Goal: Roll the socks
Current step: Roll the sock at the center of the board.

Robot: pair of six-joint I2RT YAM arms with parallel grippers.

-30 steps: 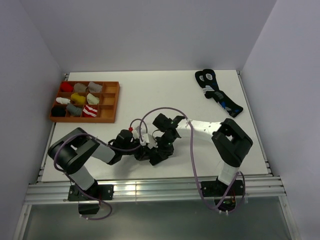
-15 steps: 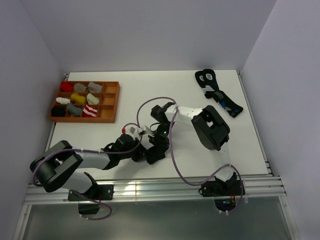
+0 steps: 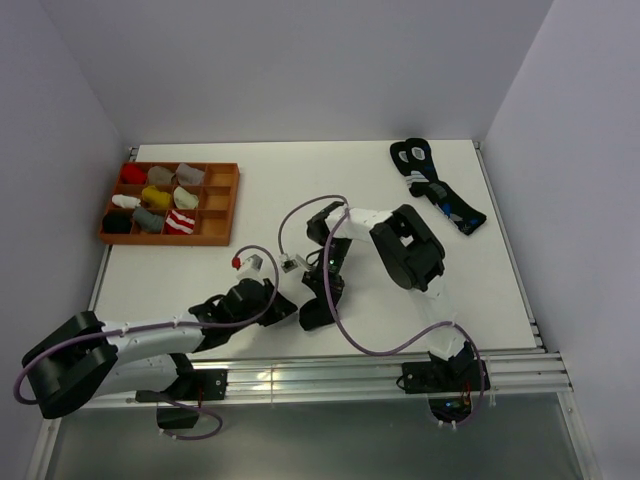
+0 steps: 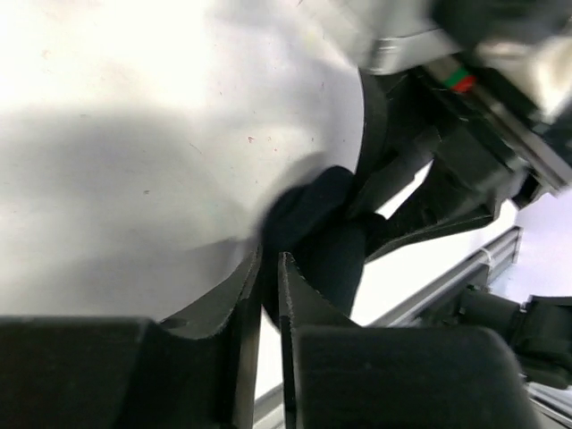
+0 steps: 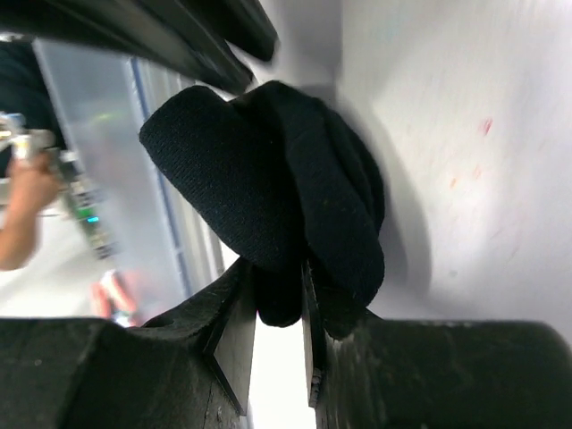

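While our right fingers (image 5: 234, 331) pinch the bunched black sock (image 5: 268, 179), left fingers (image 4: 248, 304) barely parted nearby, we judge rolling unfinished.

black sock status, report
Right gripper pinching bundled black sock. Left gripper barely apart at sock's edge, grip unclear. Arms crowded together, nothing else near.

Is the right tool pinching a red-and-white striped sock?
No, the right tool is closed on a bunched black sock, with plain black fabric caught between its fingers.
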